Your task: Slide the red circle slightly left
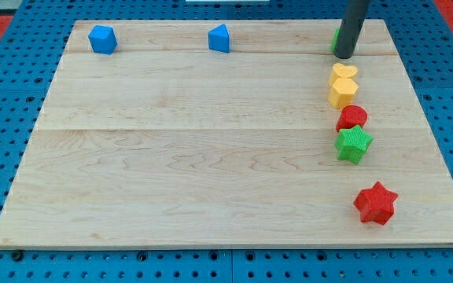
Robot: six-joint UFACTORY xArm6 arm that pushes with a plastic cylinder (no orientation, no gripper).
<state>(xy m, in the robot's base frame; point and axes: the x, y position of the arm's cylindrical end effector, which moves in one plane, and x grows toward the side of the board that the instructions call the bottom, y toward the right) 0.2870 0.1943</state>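
The push looks not yet begun: my tip [344, 56], a bare rod with nothing to open or close, rests at twelve o'clock from the red circle [352, 117], which touches the green star [354, 144].

one cam, high front angle, looks down, whole board [211, 157] in frame

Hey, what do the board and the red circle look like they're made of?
The board looks like pale wood with a smooth matt finish: grain lines and plank seams show along it. The red circle looks like moulded plastic or painted wood, evenly coloured with a slight sheen; the picture can't settle which. My tip is at the view's top, apart from it.
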